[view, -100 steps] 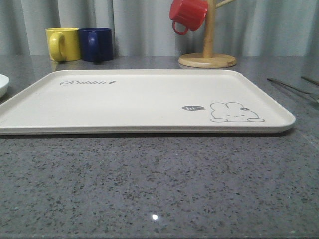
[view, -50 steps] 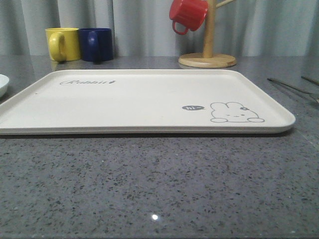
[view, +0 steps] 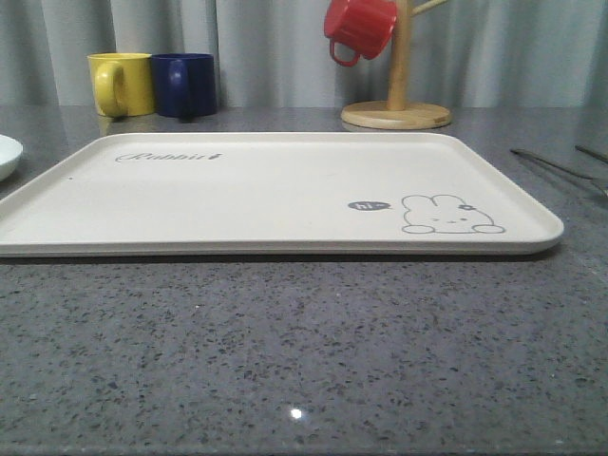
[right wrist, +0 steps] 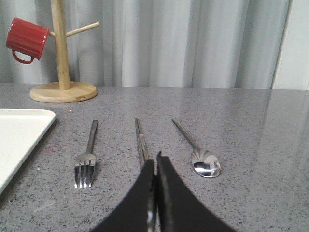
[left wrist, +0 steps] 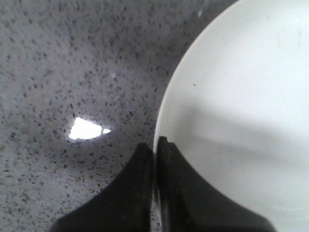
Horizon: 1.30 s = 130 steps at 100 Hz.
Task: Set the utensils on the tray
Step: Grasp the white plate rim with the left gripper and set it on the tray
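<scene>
Plate [view: 5, 157]: a touch more of its white rim shows at the front view's left edge than 1.0 s ago.
Red mug [view: 359, 28]: sits a hair right of its earlier spot.
Tray [view: 285, 242]: right corner likewise marginally right.

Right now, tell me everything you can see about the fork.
The fork is slim, shiny silver metal with four tines and a long flat handle. It lies flat on the speckled grey countertop, tines toward the right wrist camera and handle pointing away toward the wooden mug tree. It sits apart from the cream tray on one side and the knife on the other, roughly parallel to them. Nothing touches it but the counter.
</scene>
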Available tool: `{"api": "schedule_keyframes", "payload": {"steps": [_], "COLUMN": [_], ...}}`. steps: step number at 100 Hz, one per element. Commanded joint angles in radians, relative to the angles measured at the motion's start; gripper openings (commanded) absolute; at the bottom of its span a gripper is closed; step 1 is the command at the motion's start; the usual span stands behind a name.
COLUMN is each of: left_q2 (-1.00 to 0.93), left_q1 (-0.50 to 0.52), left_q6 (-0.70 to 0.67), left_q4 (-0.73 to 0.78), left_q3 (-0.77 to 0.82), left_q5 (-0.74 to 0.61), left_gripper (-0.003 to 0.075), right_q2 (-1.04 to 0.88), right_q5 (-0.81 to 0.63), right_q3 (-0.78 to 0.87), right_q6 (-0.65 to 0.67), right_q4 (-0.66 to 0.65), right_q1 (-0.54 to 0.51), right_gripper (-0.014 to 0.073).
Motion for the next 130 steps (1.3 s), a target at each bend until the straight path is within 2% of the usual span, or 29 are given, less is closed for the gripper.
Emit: {"api": "schedule_keyframes", "payload": {"steps": [1,14,30,50,64,94,118,130], "left_q2": [-0.096,-0.184,-0.245,-0.205,-0.145,-0.009,0.014,0.014], "left_q1": [-0.007,-0.055,-0.184,-0.385,-0.465,-0.488,-0.488,-0.488], "left_q6": [-0.008,0.03,0.079,0.08,0.08,0.08,0.1,0.1], "left_q4": [-0.014,-0.069,-0.155,-0.187,-0.185,-0.202,-0.202,-0.202], "left_q3": [-0.067,-0.101,-0.11,-0.11,-0.108,-0.108,-0.108,-0.11], "left_q5": [-0.02,-0.036,-0.062,-0.054,-0.054,-0.048,-0.028,-0.03], "left_gripper": [-0.0019,-0.0019,-0.0019,-0.0019,-0.0019,-0.0019,-0.0016,0.0029], "right_q2": [-0.013,-0.013,-0.013,-0.013,-0.013,-0.013,-0.013,-0.013], "right_q5": [-0.083,-0.083,-0.083,-0.083,-0.083,-0.083,-0.083,-0.083], "right_q3": [0.003,0.003,0.003,0.003,0.003,0.003,0.003,0.003], "right_q6": [-0.007,-0.007,-0.007,-0.007,-0.007,-0.007,-0.007,-0.007], "right_q4": [-0.01,-0.01,-0.01,-0.01,-0.01,-0.01,-0.01,-0.01], "right_q1": [-0.007,-0.007,-0.007,-0.007,-0.007,-0.007,-0.007,-0.007], "right_gripper": [-0.0061,-0.0061,-0.0061,-0.0061,-0.0061,-0.0061,-0.0061,-0.0061]}}
